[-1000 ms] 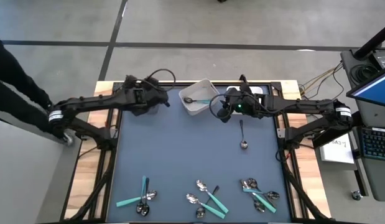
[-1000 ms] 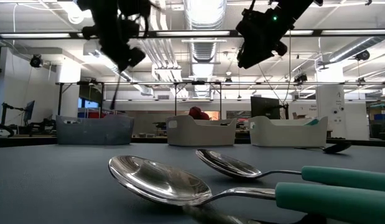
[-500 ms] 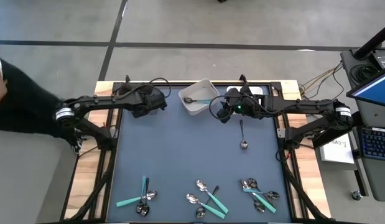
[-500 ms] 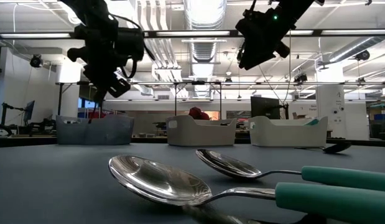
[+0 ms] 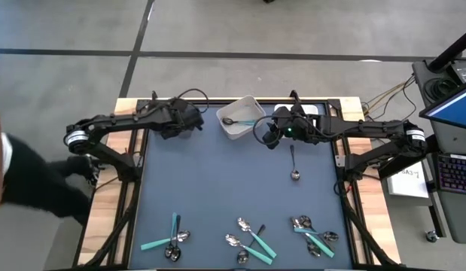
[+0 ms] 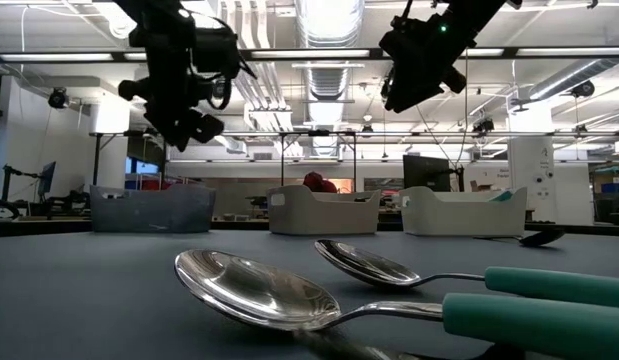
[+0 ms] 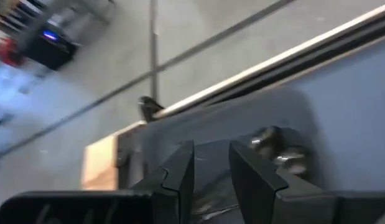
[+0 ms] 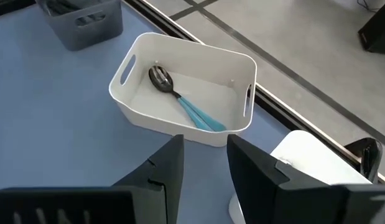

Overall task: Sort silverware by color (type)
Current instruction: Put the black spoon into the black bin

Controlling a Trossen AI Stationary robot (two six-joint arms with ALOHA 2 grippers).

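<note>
Grey concrete floor (image 5: 293, 30), dark seams; ceiling strip lights (image 6: 329, 55), exposed ducts.

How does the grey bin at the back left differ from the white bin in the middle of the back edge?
The dark grey plastic bin is dark, while the white plastic bin is bright white. The white bin holds a teal-handled spoon; the grey one shows metal utensil heads at the left gripper's parted fingers. The grey bin stands square to the table; the white one stands askew. Both are open-topped with handle slots.
</note>
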